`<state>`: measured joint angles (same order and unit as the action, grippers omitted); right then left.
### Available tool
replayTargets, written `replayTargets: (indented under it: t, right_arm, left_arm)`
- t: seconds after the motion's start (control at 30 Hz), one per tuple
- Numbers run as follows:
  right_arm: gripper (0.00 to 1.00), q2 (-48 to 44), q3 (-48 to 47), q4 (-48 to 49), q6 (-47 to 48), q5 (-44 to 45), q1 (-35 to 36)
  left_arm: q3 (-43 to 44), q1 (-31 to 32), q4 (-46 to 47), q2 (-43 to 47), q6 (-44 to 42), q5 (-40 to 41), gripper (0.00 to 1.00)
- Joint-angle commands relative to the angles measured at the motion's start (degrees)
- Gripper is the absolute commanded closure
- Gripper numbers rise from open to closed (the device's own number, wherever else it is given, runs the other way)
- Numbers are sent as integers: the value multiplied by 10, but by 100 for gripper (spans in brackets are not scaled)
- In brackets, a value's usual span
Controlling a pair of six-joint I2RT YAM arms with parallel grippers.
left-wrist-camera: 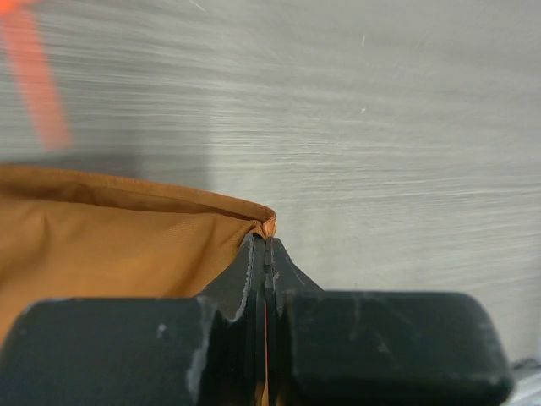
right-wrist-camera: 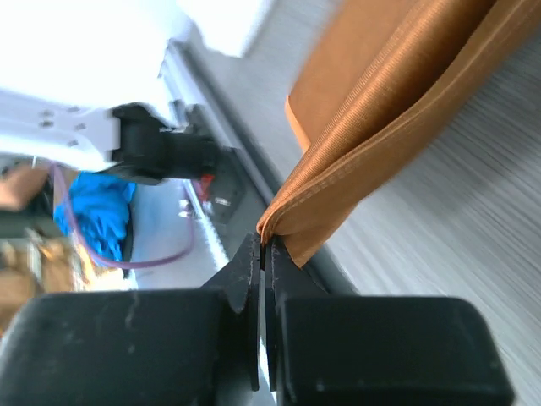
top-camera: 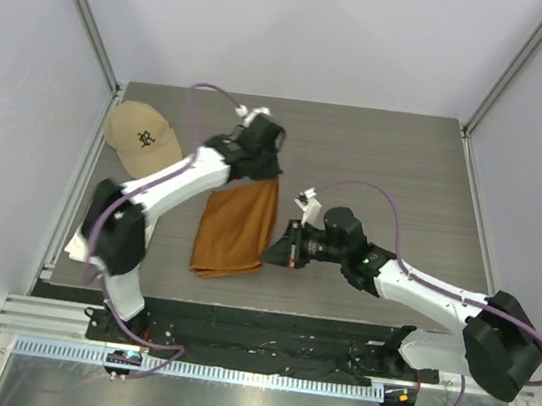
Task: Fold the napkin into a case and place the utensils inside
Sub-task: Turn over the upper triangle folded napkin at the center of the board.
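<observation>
Grey wood-grain tabletop (top-camera: 388,159) bears a rust-orange thin cloth napkin (top-camera: 238,224), doubled over near centre. Clenched, the left gripper (left-wrist-camera: 267,245) pinches its far corner, which the wrist hides from above. The right gripper (right-wrist-camera: 264,249) pinches its near corner. An orange streak (left-wrist-camera: 34,76) is too blurred to identify.

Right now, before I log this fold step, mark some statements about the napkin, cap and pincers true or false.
1. Both the left pincer and the right pincer are shut on the napkin. True.
2. The tan cap lies right of the napkin in the overhead view. False: it lies to its left.
3. The napkin lies spread in one layer. False: it is doubled over.
4. The left pincer grips a napkin corner. True.
</observation>
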<state>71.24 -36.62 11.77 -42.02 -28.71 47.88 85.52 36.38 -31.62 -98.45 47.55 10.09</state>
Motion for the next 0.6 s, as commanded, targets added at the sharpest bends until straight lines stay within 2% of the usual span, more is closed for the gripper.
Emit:
replayTargets:
  t: [0.0, 0.1, 0.23, 0.33, 0.47, 0.53, 0.57]
  right_arm:
    - [99, -38, 115, 73, -60, -129, -102]
    - [99, -28, 169, 69, -54, -157, -170]
    - [99, -27, 208, 42, -39, -164, -223]
    - [98, -51, 207, -16, -19, -130, -240]
    - [91, -86, 184, -168, 20, -51, -246]
    - [83, -109, 157, -242, 39, 22, -247]
    - [81, -118, 147, -312, 44, 59, -246]
  left_arm:
    - [94, 52, 72, -167, -2, 36, 100]
    - [172, 61, 73, -267, -4, 20, 100]
    - [192, 67, 135, -313, -10, 4, 100]
    - [195, 70, 168, -330, -10, -15, 100]
    - [182, 72, 210, -333, -14, -50, 100]
    - [168, 73, 231, -324, -17, -60, 89]
    - [164, 73, 233, -319, -17, -62, 72]
